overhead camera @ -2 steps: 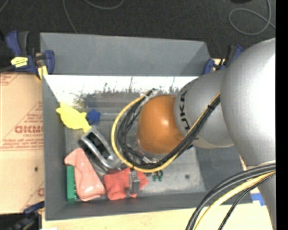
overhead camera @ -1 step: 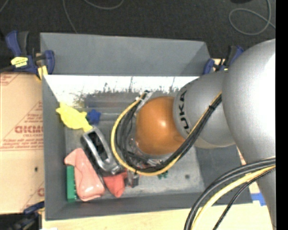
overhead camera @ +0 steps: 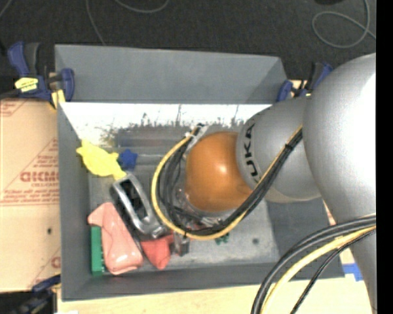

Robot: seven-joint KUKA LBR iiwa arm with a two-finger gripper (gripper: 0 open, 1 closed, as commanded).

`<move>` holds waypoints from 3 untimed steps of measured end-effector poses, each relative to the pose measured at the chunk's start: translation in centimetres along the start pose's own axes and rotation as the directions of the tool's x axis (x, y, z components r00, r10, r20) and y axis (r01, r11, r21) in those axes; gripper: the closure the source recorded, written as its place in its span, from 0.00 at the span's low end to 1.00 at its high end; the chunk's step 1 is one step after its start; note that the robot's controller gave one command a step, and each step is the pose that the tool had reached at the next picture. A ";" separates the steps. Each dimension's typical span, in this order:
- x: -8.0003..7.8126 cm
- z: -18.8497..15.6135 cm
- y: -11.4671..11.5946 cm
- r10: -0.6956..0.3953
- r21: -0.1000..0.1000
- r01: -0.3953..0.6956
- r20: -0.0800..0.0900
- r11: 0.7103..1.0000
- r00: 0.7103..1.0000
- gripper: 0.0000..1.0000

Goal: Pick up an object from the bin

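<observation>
My gripper (overhead camera: pixel 181 242) pokes out dark from under the arm's orange cover, low in the bin near its front wall. It sits right beside a small red lump (overhead camera: pixel 157 252), and whether they touch is hidden. A silver and black metal tool (overhead camera: pixel 134 205) lies slanted just left of the gripper. Further left rests a soft pink object (overhead camera: pixel 118 241).
A green block (overhead camera: pixel 97 252) stands against the left wall by the pink object. A yellow piece (overhead camera: pixel 100 160) with a blue part (overhead camera: pixel 126 158) lies at the back left. A tiny green bit (overhead camera: pixel 221 239) lies right of the gripper. Arm and cables cover the bin's right half.
</observation>
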State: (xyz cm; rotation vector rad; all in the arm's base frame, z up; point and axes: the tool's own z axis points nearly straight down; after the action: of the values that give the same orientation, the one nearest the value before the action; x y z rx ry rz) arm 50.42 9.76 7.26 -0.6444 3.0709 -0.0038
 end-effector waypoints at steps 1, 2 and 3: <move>-0.5 -5.1 0.2 -0.023 -0.001 0.023 -0.007 1.000 1.000 1.00; 1.3 -8.9 -1.4 -0.071 0.002 0.071 0.003 0.998 0.998 1.00; 0.7 -13.6 -1.3 -0.038 -0.001 0.038 -0.006 0.999 0.999 1.00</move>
State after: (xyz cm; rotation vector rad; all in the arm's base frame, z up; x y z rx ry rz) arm 50.28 8.31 20.89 -0.7045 3.0645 -0.0041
